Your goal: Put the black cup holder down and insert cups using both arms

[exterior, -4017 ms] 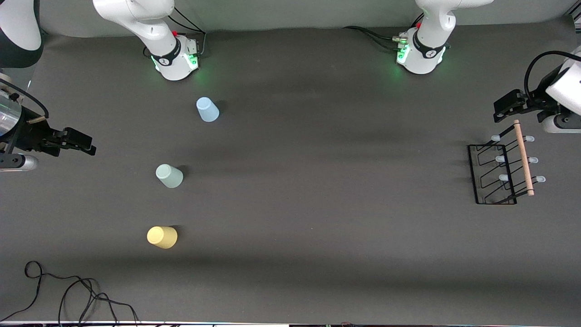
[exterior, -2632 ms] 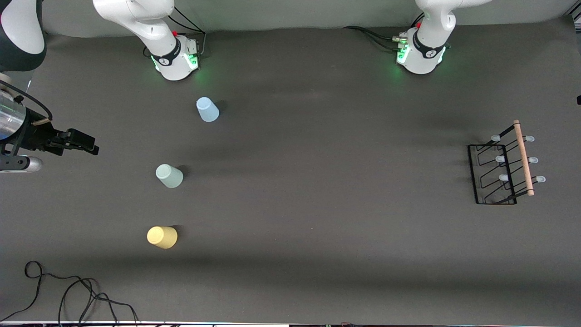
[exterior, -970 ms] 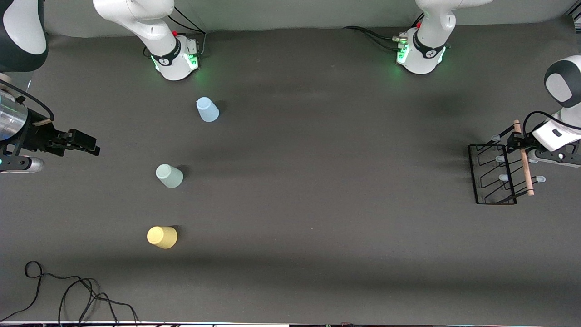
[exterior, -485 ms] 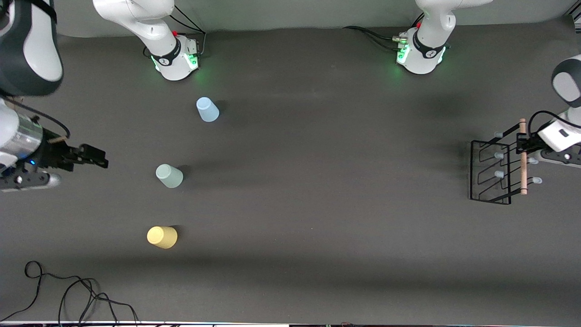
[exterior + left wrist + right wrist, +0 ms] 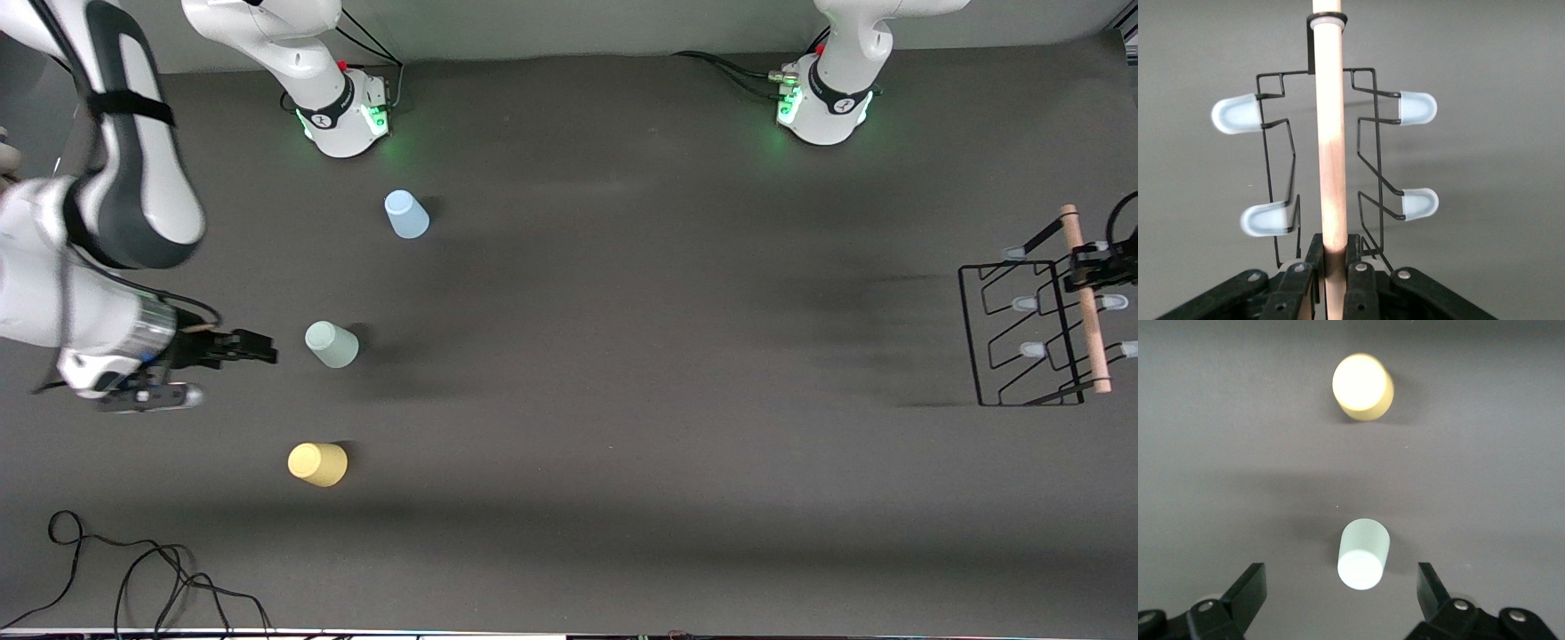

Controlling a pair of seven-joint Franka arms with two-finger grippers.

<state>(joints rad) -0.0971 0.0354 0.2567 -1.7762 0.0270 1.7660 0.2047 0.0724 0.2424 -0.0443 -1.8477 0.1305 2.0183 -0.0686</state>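
Note:
The black cup holder (image 5: pixel 1086 302) hangs tilted above the table at the left arm's end. My left gripper (image 5: pixel 1088 267) is shut on its wooden rod (image 5: pixel 1330 153), close to one end of it, and the pale-tipped prongs (image 5: pixel 1236 113) stick out on both sides. Three cups stand toward the right arm's end: light blue (image 5: pixel 406 214), pale green (image 5: pixel 332 344) and yellow (image 5: pixel 317 464). Beside the pale green cup (image 5: pixel 1363 555) my right gripper (image 5: pixel 256 347) is open and still well above the table. That cup lies just ahead of the gap between the jaws, and the yellow cup (image 5: pixel 1362 387) is further on.
Dark mat (image 5: pixel 622 373) covers the table. The two arm bases (image 5: pixel 342 116) (image 5: pixel 822 107) glow green at the edge farthest from the front camera. Loose black cables (image 5: pixel 133 569) lie at the near corner on the right arm's end.
My left gripper has shut on the rod and raised the holder, carrying it toward the left arm's end. My right arm has swung in toward the pale green cup.

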